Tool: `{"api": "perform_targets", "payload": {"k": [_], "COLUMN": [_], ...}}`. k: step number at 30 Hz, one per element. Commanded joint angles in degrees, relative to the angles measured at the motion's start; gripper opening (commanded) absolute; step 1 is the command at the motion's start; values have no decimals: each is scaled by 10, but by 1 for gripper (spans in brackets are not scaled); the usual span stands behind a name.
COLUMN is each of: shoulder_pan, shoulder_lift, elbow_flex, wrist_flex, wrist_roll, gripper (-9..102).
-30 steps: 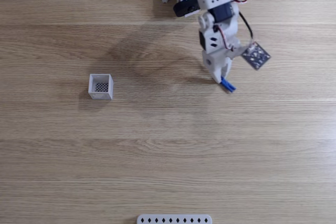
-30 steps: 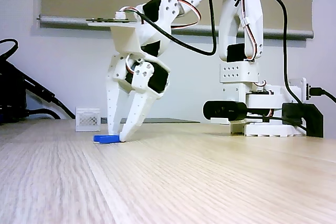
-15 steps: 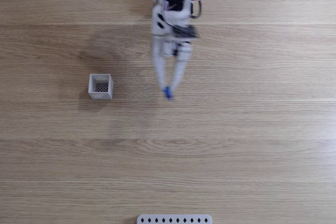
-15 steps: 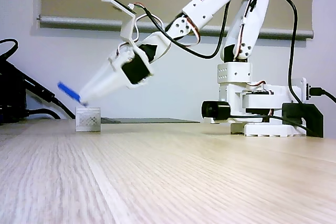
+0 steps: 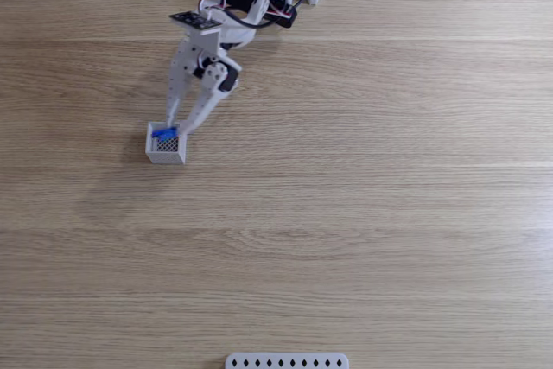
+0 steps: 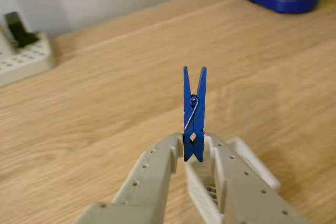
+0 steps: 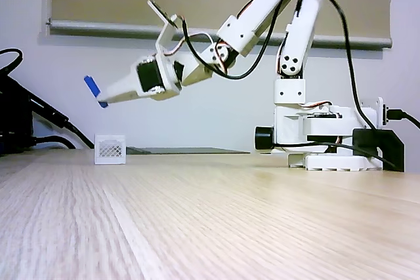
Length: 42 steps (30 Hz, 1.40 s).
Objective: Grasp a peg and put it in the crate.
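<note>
Since half a second ago the arm has swung further left in a fixed view, carrying the peg (image 5: 164, 134) over the crate (image 5: 165, 155). The gripper (image 6: 195, 149) is clamped on the peg's lower end; it is a bright blue clothespin (image 6: 193, 112) with a wire spring, held above the crate (image 7: 109, 149).

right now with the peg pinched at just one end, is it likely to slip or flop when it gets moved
The peg probably stays stiff: it stands straight from the gripper without sagging. It looks light. Held only by its lower end, it might pivot if bumped on the crate rim.
</note>
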Motion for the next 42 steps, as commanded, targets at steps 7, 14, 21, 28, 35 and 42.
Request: {"api": "perform_targets", "payload": {"k": [7,14,21,28,35,42], "shoulder_pan": [33,34,34,40,40,5], "shoulder_lift": [-74,-98,-90,-78,-66,1], "elbow_flex": [-77,-105,-105,-105,-105,-98], "wrist_flex": [-34,-34,-19,4,4,46], "wrist_roll": [-1,-1,-2,6,7,12], "gripper": [-1,-1,-1,11,16,1]}}
